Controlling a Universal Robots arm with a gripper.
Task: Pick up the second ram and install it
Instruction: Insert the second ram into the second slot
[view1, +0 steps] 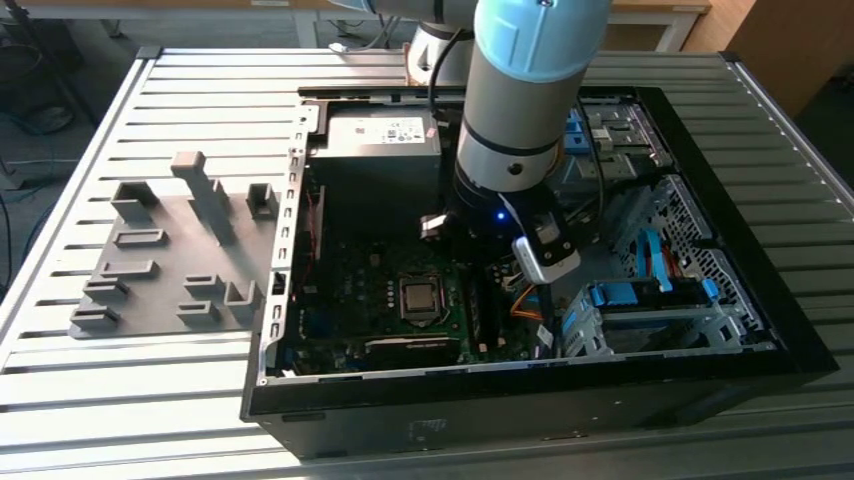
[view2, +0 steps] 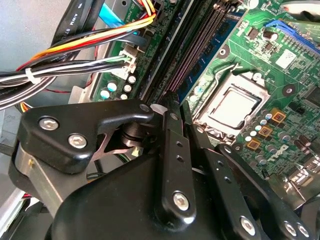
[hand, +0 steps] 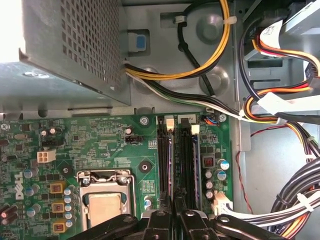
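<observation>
The gripper (hand: 175, 212) is hanging clenched over the memory slots (hand: 181, 160) beside the CPU socket (hand: 105, 202); the second ram (hand: 172, 165) is standing seated lengthwise directly beneath its fingertips.

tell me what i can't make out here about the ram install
- The gripper fingertips' ends: in both wrist views its own black linkage covers them, so a held ram stick cannot be confirmed.
- The near ends of the memory slots: in the first wrist view, hidden behind the gripper.
- The slots in the exterior view: the arm blocks them.
- Whether either slot holds a seated stick: too dark edge-on in both wrist views.
</observation>
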